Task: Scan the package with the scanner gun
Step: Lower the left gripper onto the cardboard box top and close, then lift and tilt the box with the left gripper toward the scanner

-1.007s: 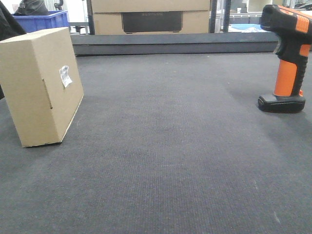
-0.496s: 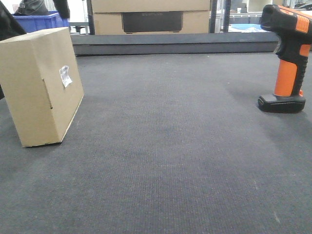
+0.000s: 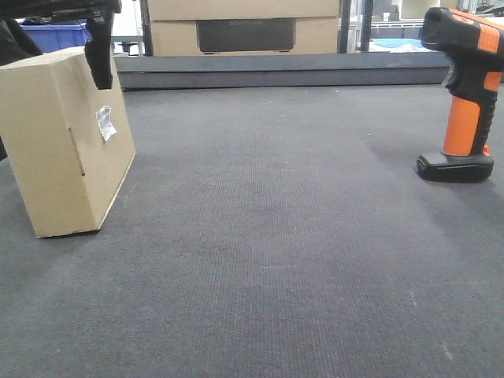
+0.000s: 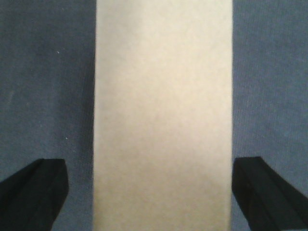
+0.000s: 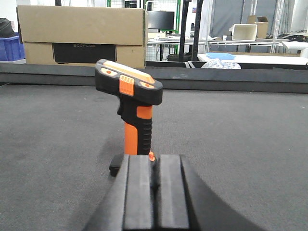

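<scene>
dark felt surface (image 3: 276,236): package (image 3: 67,142) stands on edge at left, left tool (image 4: 149,192) spread wide astride its top edge, not gripping. scanner gun (image 3: 465,94) upright far right; right tool (image 5: 155,192) clenched, empty. lower centred, then close evenly.

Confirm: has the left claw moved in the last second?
Yes. The left claw's finger has dropped into the front view, now reaching the top edge of the package, which hasn't shifted.

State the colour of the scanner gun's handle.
Orange. The scanner gun shows its handle best in the exterior front-facing view.
</scene>
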